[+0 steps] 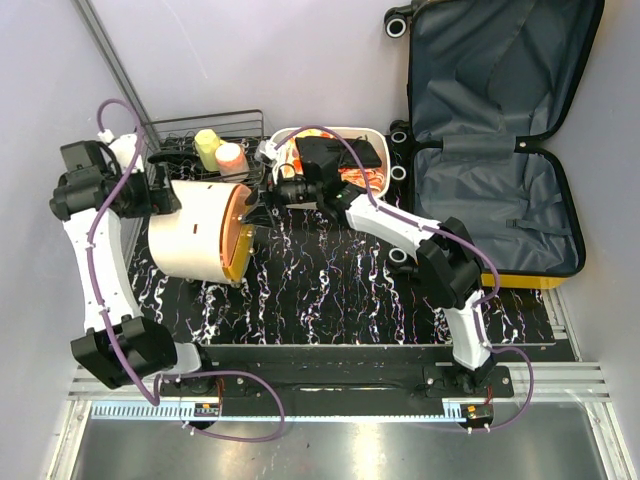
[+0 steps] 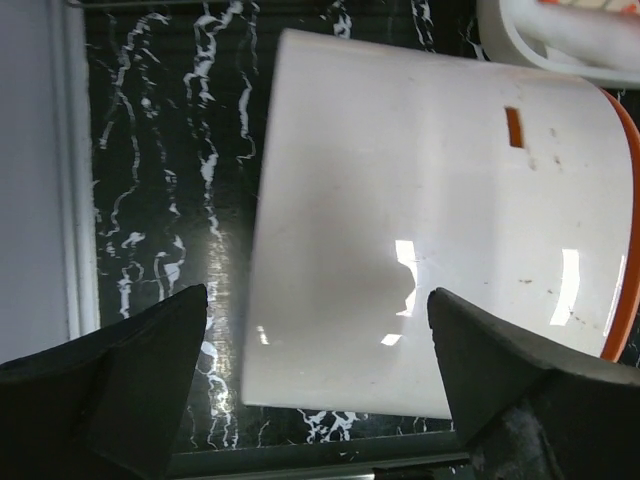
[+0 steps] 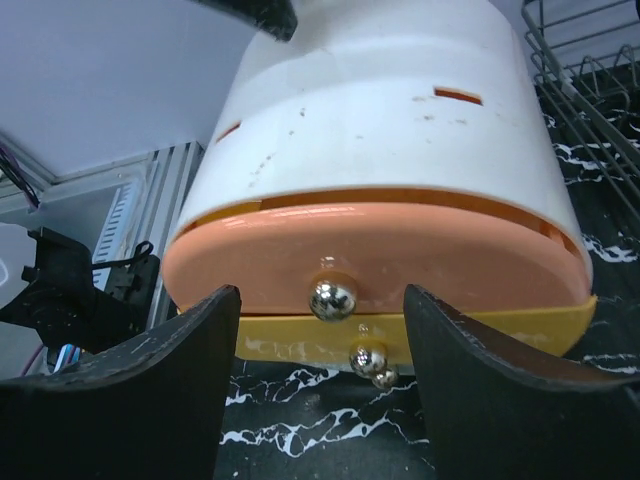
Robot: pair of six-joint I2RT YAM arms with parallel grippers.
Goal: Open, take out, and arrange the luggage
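1. Logged the luggage [image 1: 500, 200] at the far right of the table, lying wide open with the near grey-lined half facing up and the other raised behind it. Noted the yellow shell edge along its near side and black wheels along its left side. Well apart from the left arm.
2. Noted a cream-and-orange round container [image 1: 195, 232] lying on its side on the black marbled mat [image 1: 320, 285], left of centre, with the orange lid end turned toward the luggage.
3. Read the left gripper [image 2: 320, 370] as spread wide and holding nothing, its fingers set either side of the container's cream closed end. Cannot tell from the wrist view whether they touch it.
4. Read the right gripper [image 3: 320, 350] as spread wide too, and empty. Faces the orange lid, with a shiny metal knob [image 3: 333, 297] sitting in line between the fingertips, ungripped.
5. Recorded a white tray [image 1: 283, 135] behind the right wrist, between a wire basket [image 1: 185, 128] and the luggage. Contents orange and white, not identifiable.
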